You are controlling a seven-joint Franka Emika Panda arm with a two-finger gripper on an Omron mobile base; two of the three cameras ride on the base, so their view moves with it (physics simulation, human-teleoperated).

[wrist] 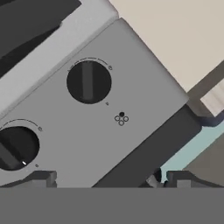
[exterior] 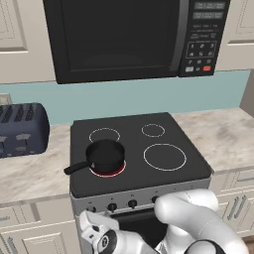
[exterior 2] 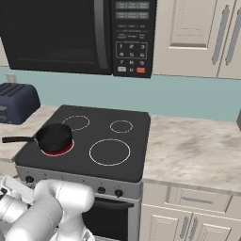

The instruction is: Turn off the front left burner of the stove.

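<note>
Black knobs (wrist: 89, 82) close-up, hand view

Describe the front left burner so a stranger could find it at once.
Under the microwave sits the stove with four white rings on black glass. The front left burner is on the toaster's side, at the front: it alone glows red, under a black pan.

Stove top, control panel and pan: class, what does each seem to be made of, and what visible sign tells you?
Stove top: looks like glossy black glass, smooth with printed white rings. Control panel: probably matte silver-grey metal, flat and even-toned, carrying black knobs, perhaps plastic. Pan: dark, dull finish, possibly coated metal.
</note>
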